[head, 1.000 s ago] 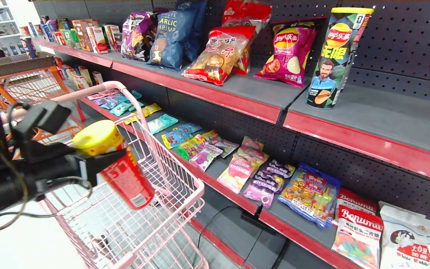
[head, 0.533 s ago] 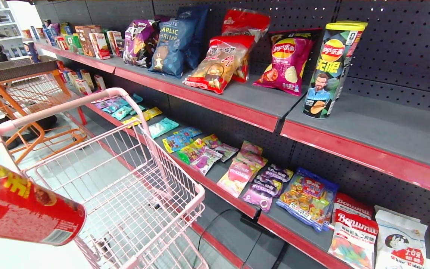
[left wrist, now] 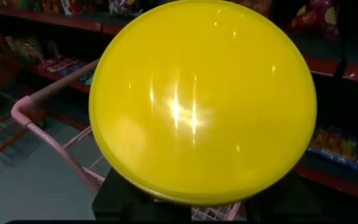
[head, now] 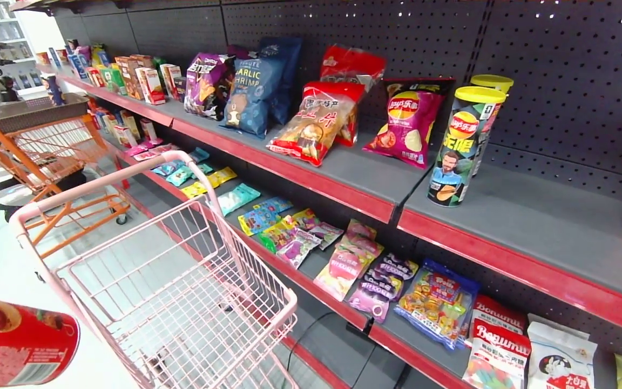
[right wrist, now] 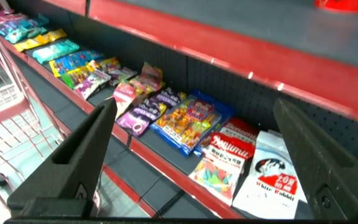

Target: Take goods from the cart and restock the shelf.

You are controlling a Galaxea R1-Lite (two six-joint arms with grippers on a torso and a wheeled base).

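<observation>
Red chip can [head: 17,346] with yellow lid [left wrist: 202,99], clamped in left gripper [left wrist: 204,202] beside pink cart [head: 100,186]; right gripper [right wrist: 194,109] jaws wide apart, empty, facing lower shelf [right wrist: 156,159].

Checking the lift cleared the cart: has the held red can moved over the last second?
Yes. The red can was over the pink cart's basket; now it sits outside its rim, toward the robot's left.

We're seeing a smooth, glossy yellow plastic lid [left wrist: 204,99] on the can [head: 17,346], whose red wrap looks shiny too. The cart [head: 103,185] is pink-coated metal wire. The shelf [head: 532,227] looks matt grey, its front strip glossy red, back panel perforated. The snack bags [head: 311,127] are crinkly, shiny plastic.
</observation>
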